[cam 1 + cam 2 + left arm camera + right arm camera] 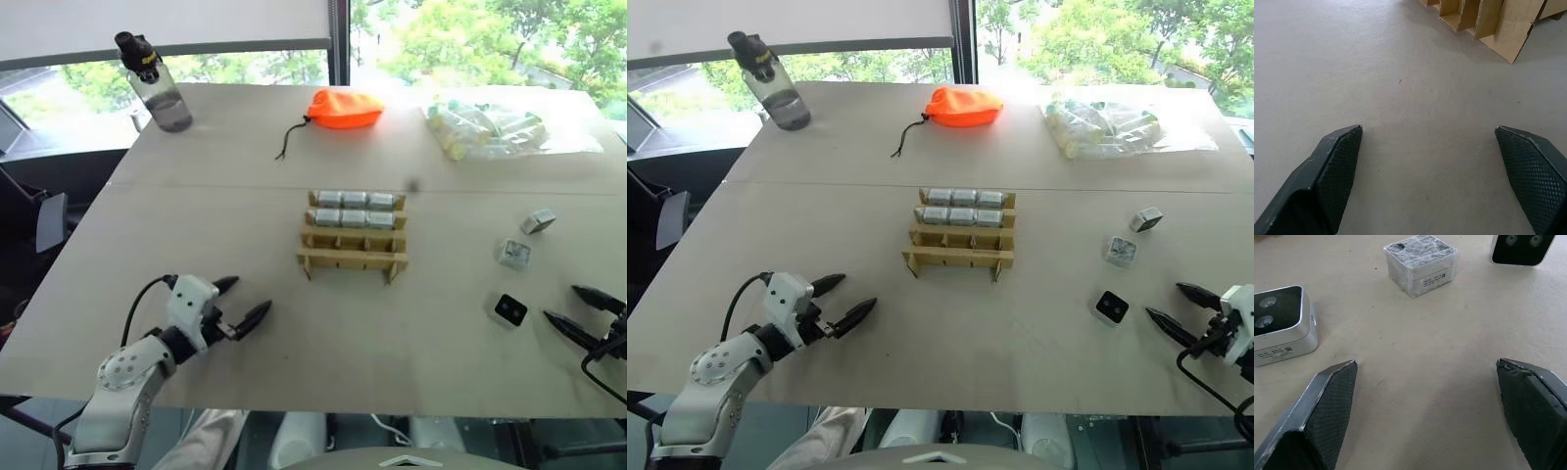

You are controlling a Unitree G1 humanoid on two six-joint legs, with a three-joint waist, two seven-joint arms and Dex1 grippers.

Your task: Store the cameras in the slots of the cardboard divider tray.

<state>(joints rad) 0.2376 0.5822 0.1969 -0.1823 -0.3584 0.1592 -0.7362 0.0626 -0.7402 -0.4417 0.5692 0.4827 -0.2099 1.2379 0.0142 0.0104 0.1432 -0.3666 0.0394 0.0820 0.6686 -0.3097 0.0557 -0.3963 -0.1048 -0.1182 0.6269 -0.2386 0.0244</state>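
**Three loose cameras lie by the right tool, six slots already filled**

The counter [255,215] carries everything. At its middle stands the cardboard divider tray [353,251], its long side running left to right. The far two rows hold six cameras [355,209] side by side, and the near row of three slots looks empty.

Along the far edge sit a water bottle [157,86] at the left, an orange pouch [345,109] in the middle and a clear bag of pale tubes [490,129] at the right.

Three cameras remain loose on the right side of the counter, well apart from the tray. The nearest one [509,309] lies black face up, just left of the right tool [585,313]. A wrapped one [513,255] lies farther off, and a third [537,221] farther still.

The right tool is spread wide and empty, its fingers pointing left toward the nearest loose camera. The left tool [243,303] is also wide open and empty, low over bare counter left of the tray's near corner.

The right arm is plainly the nearer one. My judgement is that the next pick belongs to it, reaching a little left and far.
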